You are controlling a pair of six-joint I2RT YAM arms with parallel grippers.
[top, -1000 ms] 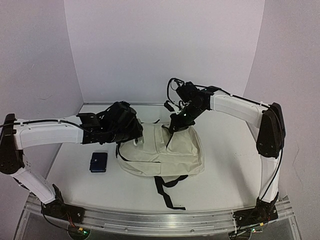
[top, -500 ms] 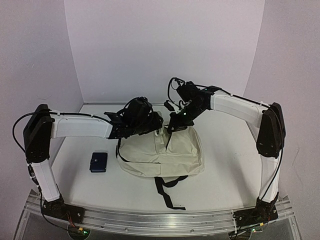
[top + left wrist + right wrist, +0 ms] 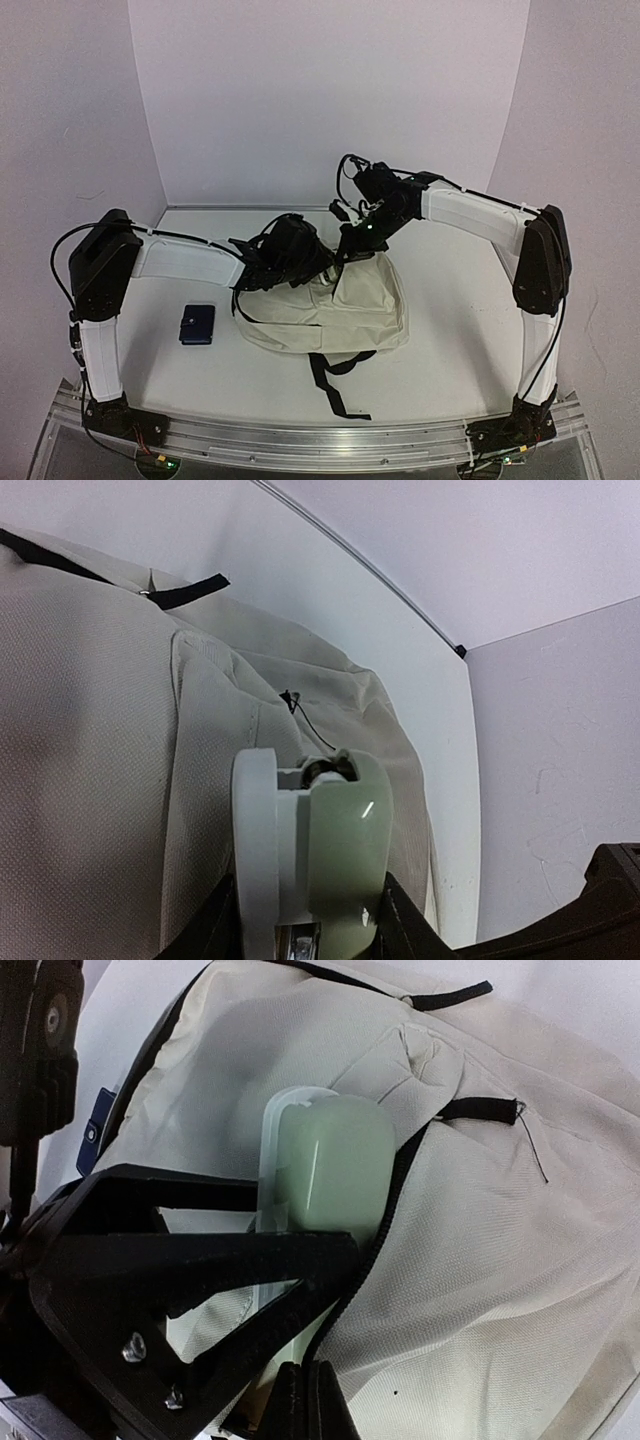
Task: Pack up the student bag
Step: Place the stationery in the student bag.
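The student bag (image 3: 340, 305) is laid flat on the table (image 3: 450, 350), its black straps trailing toward the arm bases. At the bag's far end, the edge of the zipped mouth is pinched and lifted by the right gripper (image 3: 352, 248), whose jaws are fully closed on the fabric. A pale green stapler is clamped between the half-spread jaws of the left gripper (image 3: 303, 262) and is pointed into that mouth, seemingly partly past the zipper line. The stapler is best slid along the bag's length with the flap raised, and released only once well inside. A blue wallet (image 3: 197, 324) is seen on the bag's left side, well apart.
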